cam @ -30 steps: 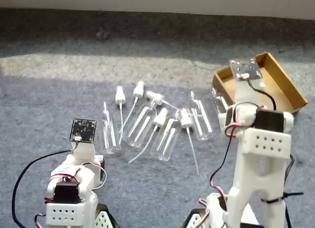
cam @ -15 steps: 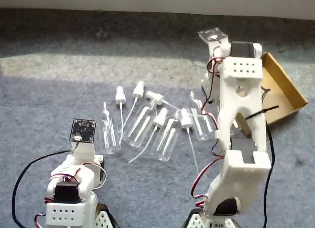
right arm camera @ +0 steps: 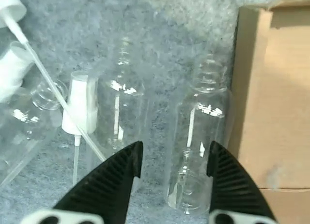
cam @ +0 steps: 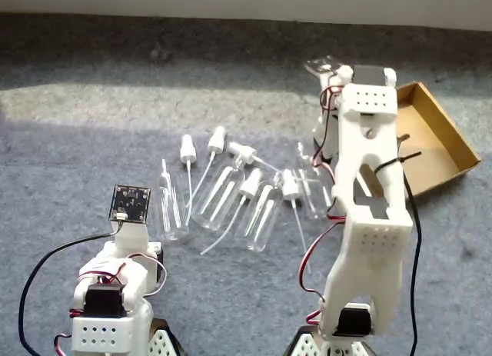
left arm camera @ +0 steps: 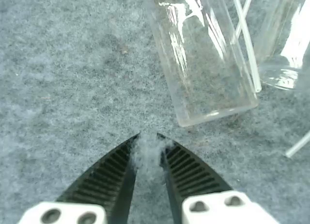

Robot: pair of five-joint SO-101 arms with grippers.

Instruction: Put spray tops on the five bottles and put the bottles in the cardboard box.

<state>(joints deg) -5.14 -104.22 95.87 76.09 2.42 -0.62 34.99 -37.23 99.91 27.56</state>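
Several clear bottles lie uncapped on the grey carpet, among them one [cam: 171, 206] nearest the left arm and one [cam: 315, 188] beside the cardboard box [cam: 442, 137]. Loose white spray tops [cam: 217, 138] with thin tubes lie among them. My right gripper [right arm camera: 175, 146] hangs open above the bottle [right arm camera: 203, 132] next to the box wall [right arm camera: 271, 88], with a second bottle [right arm camera: 118, 112] and a spray top [right arm camera: 80, 110] beside it. My left gripper [left arm camera: 147, 137] rests low over the carpet, barely parted and holding nothing, just short of a bottle's base [left arm camera: 208, 88].
The box stands at the right with its open side up. Bare carpet [cam: 84, 141] stretches to the left and in front of the bottles. The right arm's white links [cam: 369, 187] reach over the rightmost bottles.
The right arm has unfolded and swung left from over the box, so it stretches out over the bottles beside the box. The left arm has kept still.
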